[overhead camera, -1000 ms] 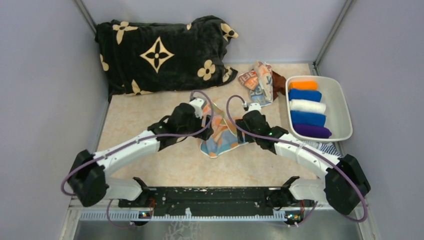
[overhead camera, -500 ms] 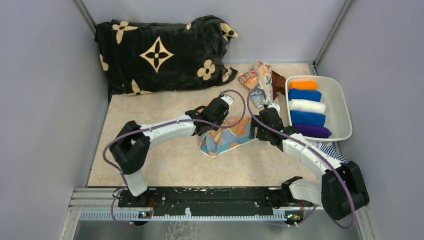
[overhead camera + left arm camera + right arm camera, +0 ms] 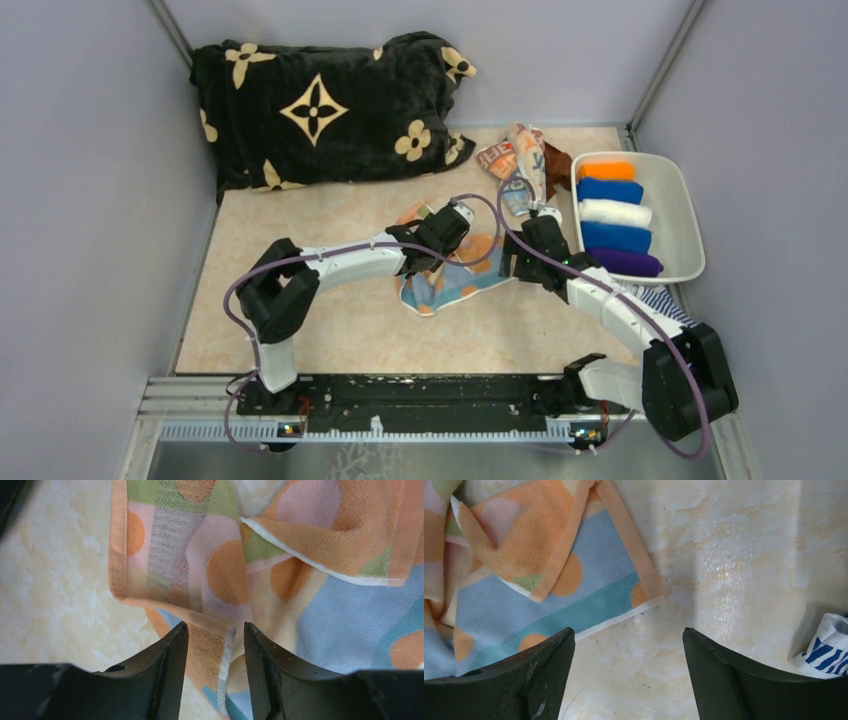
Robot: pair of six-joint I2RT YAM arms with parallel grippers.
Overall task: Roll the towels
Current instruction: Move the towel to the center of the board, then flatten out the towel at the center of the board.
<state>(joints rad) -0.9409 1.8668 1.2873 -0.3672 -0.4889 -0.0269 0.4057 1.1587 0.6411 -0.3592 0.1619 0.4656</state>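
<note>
The orange-peach printed towel [image 3: 455, 278] lies crumpled mid-table, its top part folded over itself [image 3: 280, 555]. My left gripper [image 3: 450, 230] hangs low over its upper left part, jaws a narrow gap apart [image 3: 215, 627], with a folded edge lying between them and not pinched. My right gripper [image 3: 518, 262] is wide open [image 3: 629, 632] over bare table just off the towel's right corner [image 3: 644, 592]. A pale blue-white printed towel [image 3: 505, 160] and a brown towel [image 3: 556, 160] lie bunched at the back. Several plain-coloured rolls [image 3: 612, 212] sit in the tray.
The white tray [image 3: 685, 215] stands at the right. A big black blanket with beige flowers [image 3: 320, 105] fills the back left. A navy-and-white striped cloth [image 3: 650, 297] [image 3: 826, 647] lies by the right arm. Grey walls close in the sides and back.
The left arm has turned and come down over the towel's upper part. The right gripper has shifted a little right by the towel's right corner.
</note>
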